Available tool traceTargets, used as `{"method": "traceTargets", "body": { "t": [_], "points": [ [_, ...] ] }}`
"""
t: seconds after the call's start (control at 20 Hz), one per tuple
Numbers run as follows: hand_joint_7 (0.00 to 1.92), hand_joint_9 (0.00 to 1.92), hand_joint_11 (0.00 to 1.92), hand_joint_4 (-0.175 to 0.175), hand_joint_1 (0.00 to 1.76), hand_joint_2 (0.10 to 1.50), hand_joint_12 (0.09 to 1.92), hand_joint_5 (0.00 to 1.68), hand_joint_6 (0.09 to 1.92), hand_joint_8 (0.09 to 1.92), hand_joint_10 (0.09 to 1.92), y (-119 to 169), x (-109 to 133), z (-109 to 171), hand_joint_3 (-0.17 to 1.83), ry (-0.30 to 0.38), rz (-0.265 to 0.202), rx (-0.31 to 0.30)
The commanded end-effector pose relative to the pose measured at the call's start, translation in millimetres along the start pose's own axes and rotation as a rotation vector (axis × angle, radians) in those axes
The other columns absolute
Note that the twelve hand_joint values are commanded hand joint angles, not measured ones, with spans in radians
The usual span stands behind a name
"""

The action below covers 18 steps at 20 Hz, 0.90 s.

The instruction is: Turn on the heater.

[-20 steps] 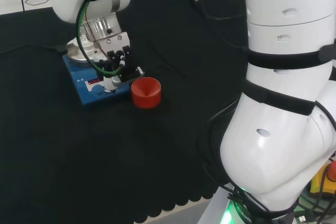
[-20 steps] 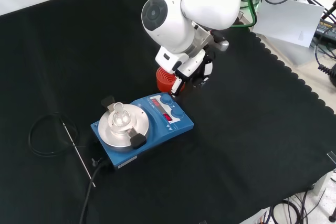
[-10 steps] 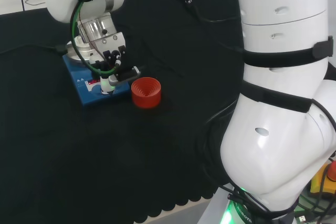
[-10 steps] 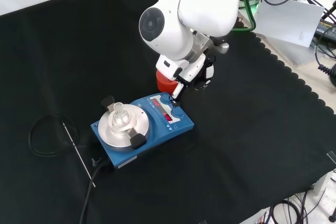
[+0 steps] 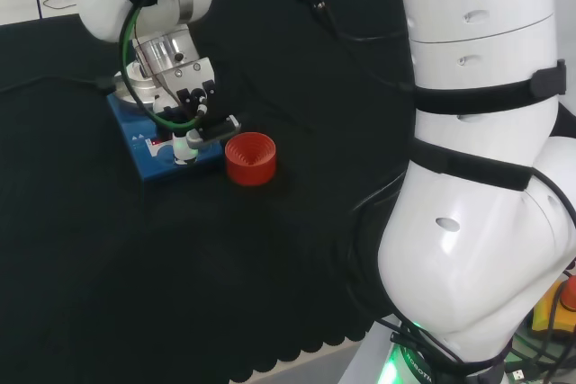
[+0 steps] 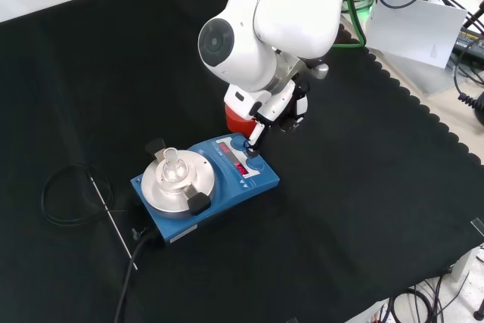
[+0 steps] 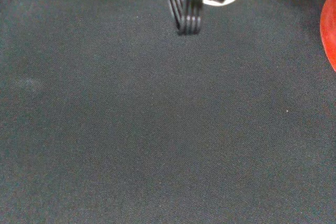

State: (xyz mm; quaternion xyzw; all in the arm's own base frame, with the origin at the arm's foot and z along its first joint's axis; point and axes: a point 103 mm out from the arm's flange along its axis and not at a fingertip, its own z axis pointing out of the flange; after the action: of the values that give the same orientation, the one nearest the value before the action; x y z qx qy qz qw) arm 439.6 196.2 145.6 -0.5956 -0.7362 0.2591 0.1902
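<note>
The heater (image 6: 266, 180) is a blue box with a round silver plate (image 6: 161, 195), a red display and blue knobs on its front panel. A small clear flask (image 6: 172, 166) stands on the plate. My hand (image 6: 286, 108) hangs over the panel's end beside the red ribbed ring. One finger (image 6: 255, 140) slants down to a blue knob (image 6: 256, 163) and appears to touch it. From the head view, the hand (image 5: 200, 101) is above the heater (image 5: 144, 149), with a white fingertip (image 5: 184, 145) on the panel and the thumb sticking out sideways.
A red ribbed ring stand (image 6: 236, 119) (image 5: 250, 158) sits on the cloth just beyond the heater's panel; its edge (image 7: 331, 30) shows in the wrist view. A thin metal probe (image 6: 110, 221) and a coiled black cable (image 6: 66, 196) lie left of the heater in the front view.
My hand has barely moved; its fingertip is still at the knob on the panel. The heater and ring have stayed put.
</note>
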Motion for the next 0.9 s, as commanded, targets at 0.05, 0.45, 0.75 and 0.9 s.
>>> {"method": "traceTargets", "body": {
  "t": [0.05, 0.45, 0.75, 0.9],
  "points": [
    [1.62, 1.72, 1.43, -0.049, 1.42, 0.69, 1.32, 0.27, 0.49, 1.55, 1.53, 1.6, 0.1, 1.4, 0.99, -0.008, -0.003, 0.012],
    [1.62, 1.72, 1.43, -0.050, 1.42, 0.69, 1.32, 0.28, 0.49, 1.55, 1.53, 1.7, 5.1, 2.0, 1.00, -0.019, 0.004, 0.026],
    [1.62, 1.72, 1.43, -0.051, 1.42, 0.69, 1.32, 0.30, 0.49, 1.55, 1.53, 1.8, 4.7, 4.5, 1.00, -0.018, 0.004, 0.030],
    [1.62, 1.72, 1.43, -0.051, 1.42, 0.69, 1.32, 0.30, 0.49, 1.55, 1.53, 3.1, 3.3, 7.4, 1.00, -0.018, 0.008, 0.036]
  ]
}}
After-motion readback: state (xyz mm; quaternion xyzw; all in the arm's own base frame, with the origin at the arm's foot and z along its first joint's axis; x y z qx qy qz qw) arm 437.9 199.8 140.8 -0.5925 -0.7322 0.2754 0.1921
